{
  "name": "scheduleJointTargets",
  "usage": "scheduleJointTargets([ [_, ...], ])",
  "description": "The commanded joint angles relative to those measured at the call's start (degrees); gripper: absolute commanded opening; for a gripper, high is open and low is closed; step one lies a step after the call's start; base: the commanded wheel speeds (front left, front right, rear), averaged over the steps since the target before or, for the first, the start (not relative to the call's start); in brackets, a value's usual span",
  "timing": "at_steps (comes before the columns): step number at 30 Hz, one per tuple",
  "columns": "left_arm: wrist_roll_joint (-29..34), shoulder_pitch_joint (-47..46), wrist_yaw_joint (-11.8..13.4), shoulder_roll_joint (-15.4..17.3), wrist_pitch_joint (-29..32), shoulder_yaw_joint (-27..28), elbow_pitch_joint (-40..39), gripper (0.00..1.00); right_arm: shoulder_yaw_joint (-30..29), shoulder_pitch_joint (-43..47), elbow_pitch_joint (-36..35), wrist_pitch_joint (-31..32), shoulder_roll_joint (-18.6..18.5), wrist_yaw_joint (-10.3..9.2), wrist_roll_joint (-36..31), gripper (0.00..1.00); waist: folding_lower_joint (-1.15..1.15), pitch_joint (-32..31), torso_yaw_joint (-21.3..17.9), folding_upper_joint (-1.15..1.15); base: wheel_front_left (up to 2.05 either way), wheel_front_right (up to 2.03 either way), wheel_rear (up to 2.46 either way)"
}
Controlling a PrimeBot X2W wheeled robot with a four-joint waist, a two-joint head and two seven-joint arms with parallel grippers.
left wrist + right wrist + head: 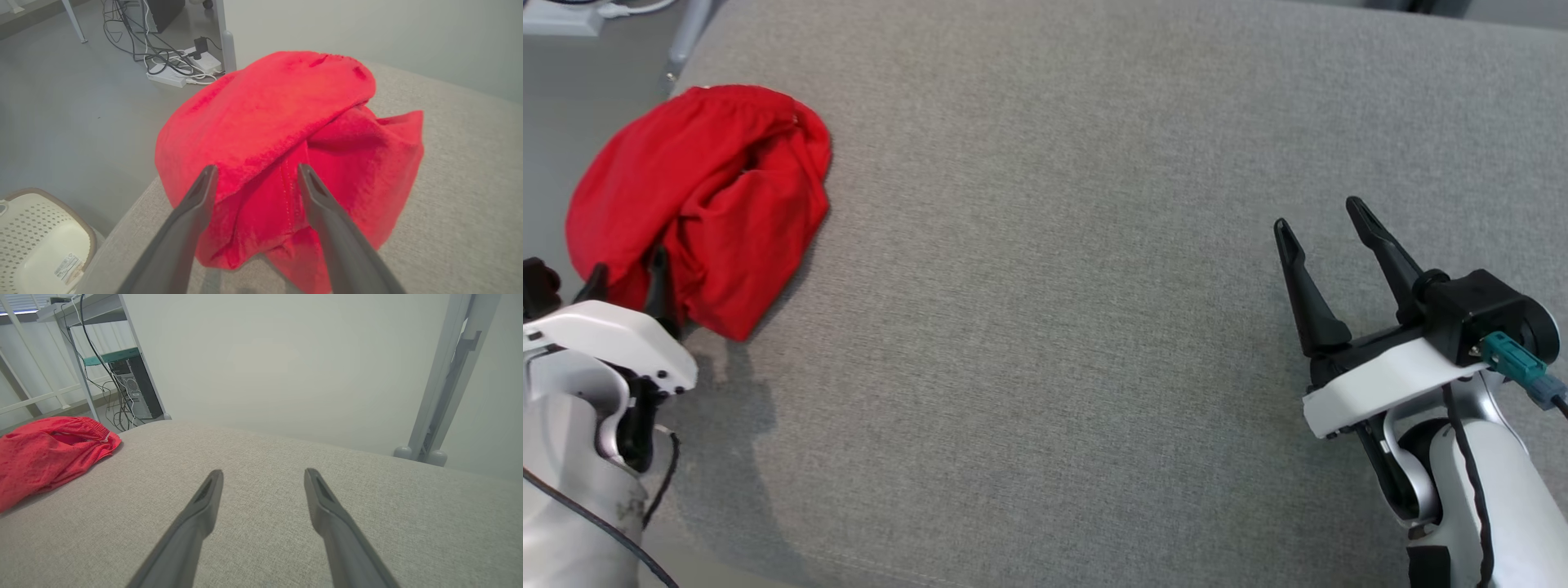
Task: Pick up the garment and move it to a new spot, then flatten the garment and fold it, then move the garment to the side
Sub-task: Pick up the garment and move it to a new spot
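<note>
The red garment [707, 196] lies in a crumpled heap at the far left corner of the grey fabric-covered worktop [1078, 310], close to its left edge. One broad flap is folded over the rest, and a stitched seam runs down the layer beneath. None of it is lifted or spread.

The left tool [257, 169] hangs over the near side of the heap with its two fingers apart. In the left wrist view they straddle the edge of the top flap and the seam. Whether the tips touch the cloth I cannot tell. The right tool [1319, 214] is well away over bare fabric on the right, its fingers also spread and empty.

The step in hand looks like the first one, the pick-up, with no grip taken yet. The next move probably calls for the left tool to sink into the folds, pinch enough layers to hold, then lift and carry the garment toward the open middle. A shallow pinch may catch only the top flap.
</note>
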Motion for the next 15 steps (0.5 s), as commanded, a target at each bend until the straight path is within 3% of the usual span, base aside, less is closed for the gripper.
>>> scheduleJointTargets([
  [1,-0.08,-2.09,-0.55,0.97,-0.85,0.19,1.99,1.00,0.23,-1.08,-0.48,0.20,-0.50,-0.02,-0.13,1.00,0.00,1.91,-1.25,0.00,0.00,0.00,0.00],
  [7,0.76,-7.31,-1.47,2.81,-3.69,-0.32,11.40,1.00,0.53,-2.58,-0.65,0.77,-0.96,-0.01,-0.45,1.00,0.00,4.63,-1.77,0.00,0.00,0.00,0.00],
  [8,0.69,-7.95,-1.73,2.85,-4.10,-0.39,12.49,0.57,0.57,-2.79,-0.65,0.83,-1.01,-0.02,-0.48,1.00,0.00,4.88,-1.82,0.00,0.00,0.00,0.00],
  [9,0.69,-7.95,-1.73,2.85,-4.10,-0.39,12.49,0.57,0.57,-2.79,-0.65,0.83,-1.01,-0.02,-0.48,1.00,0.00,4.88,-1.82,0.00,0.00,0.00,0.00],
  [11,0.86,-9.35,-1.88,3.41,-5.41,-0.50,14.23,0.00,0.59,-3.04,-0.59,0.84,-1.08,-0.02,-0.56,1.00,0.00,5.19,-1.92,0.00,0.00,0.00,0.00],
  [15,1.36,-11.11,-2.22,4.09,-8.28,-0.94,16.57,0.00,0.53,-3.14,-0.25,0.74,-0.99,-0.02,-0.42,1.00,0.00,4.94,-2.09,0.00,0.00,0.00,0.00],
])
